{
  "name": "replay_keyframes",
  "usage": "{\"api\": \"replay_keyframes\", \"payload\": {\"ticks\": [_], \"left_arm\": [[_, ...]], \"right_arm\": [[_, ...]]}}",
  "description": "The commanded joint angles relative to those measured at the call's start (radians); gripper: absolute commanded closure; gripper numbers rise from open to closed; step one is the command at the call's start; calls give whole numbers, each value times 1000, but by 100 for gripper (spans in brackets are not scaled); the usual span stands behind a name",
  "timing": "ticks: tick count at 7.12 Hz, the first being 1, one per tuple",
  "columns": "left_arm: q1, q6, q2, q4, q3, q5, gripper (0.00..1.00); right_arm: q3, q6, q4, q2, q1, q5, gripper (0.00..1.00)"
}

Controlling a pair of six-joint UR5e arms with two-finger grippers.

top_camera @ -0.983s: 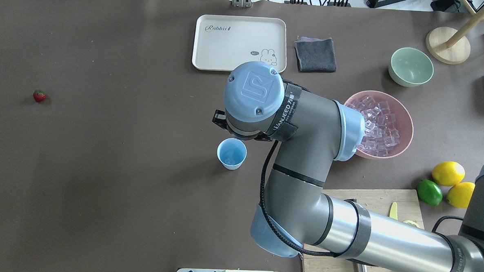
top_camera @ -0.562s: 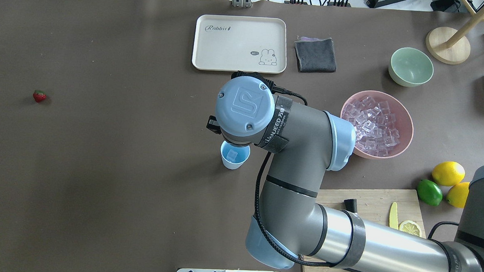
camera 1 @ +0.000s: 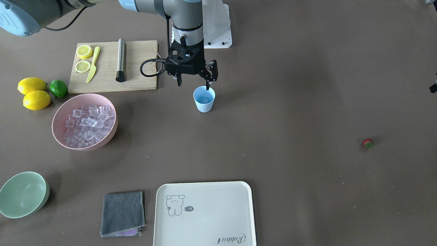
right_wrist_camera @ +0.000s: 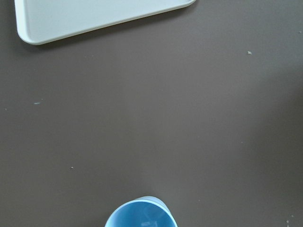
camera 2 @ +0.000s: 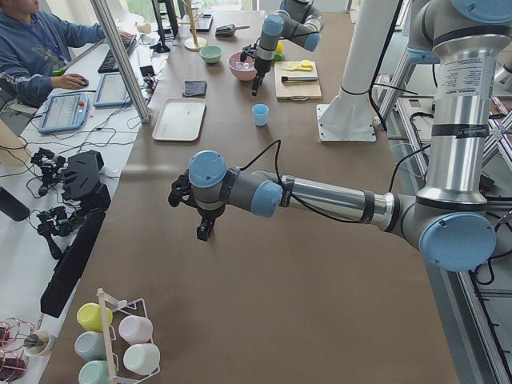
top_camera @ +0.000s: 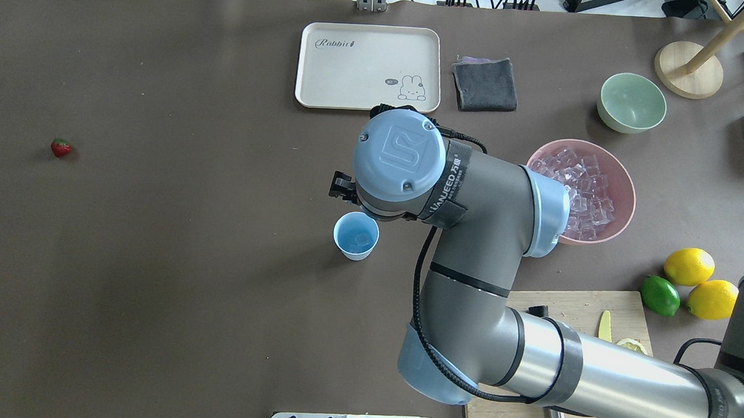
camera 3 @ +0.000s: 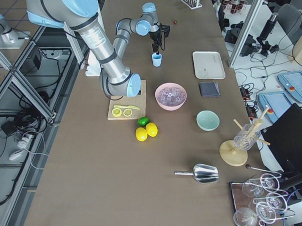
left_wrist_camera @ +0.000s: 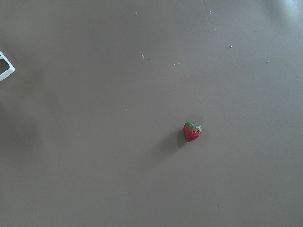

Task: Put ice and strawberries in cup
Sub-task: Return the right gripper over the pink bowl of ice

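The light-blue cup point(camera 1: 204, 99) stands mid-table, and it shows in the overhead view point(top_camera: 356, 235) with one clear ice cube point(top_camera: 363, 239) inside. My right gripper point(camera 1: 193, 84) hangs open and empty just above the cup's robot-side rim. More ice point(camera 1: 88, 124) fills the pink bowl point(camera 1: 56, 118). The strawberry point(top_camera: 61, 147) lies alone far on my left side, and it shows in the left wrist view point(left_wrist_camera: 191, 132). My left gripper point(camera 2: 205, 232) hovers above that part of the table. I cannot tell whether it is open or shut.
A cream tray point(top_camera: 369, 67), a grey cloth point(top_camera: 485, 83) and a pale green bowl point(top_camera: 631, 102) sit along the far side. A cutting board point(camera 1: 112, 66) with lemon slices, a knife and a metal rod, two lemons point(camera 1: 32, 92) and a lime point(camera 1: 58, 88) lie near my right arm's base.
My right gripper stayed over the cup and opened there. The cup, the strawberry and the bowls have stayed put.
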Motion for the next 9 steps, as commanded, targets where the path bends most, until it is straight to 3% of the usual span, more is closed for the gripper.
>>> {"api": "replay_keyframes", "payload": {"ticks": [1,2,4,6,9], "left_arm": [[0,0,0,0,-2,0,2],[0,0,0,0,-3,0,2],[0,0,0,-2,-8,0,2],[0,0,0,-5,-9,0,2],[0,-24,0,-35,-8,0,2]], "right_arm": [[67,-212,11,-122,115,105,0],[73,-315,36,-181,188,202,0],[55,-420,372,-410,255,240,0],[32,-454,412,-451,327,324,0],[-33,-528,415,-480,356,322,1]]}}
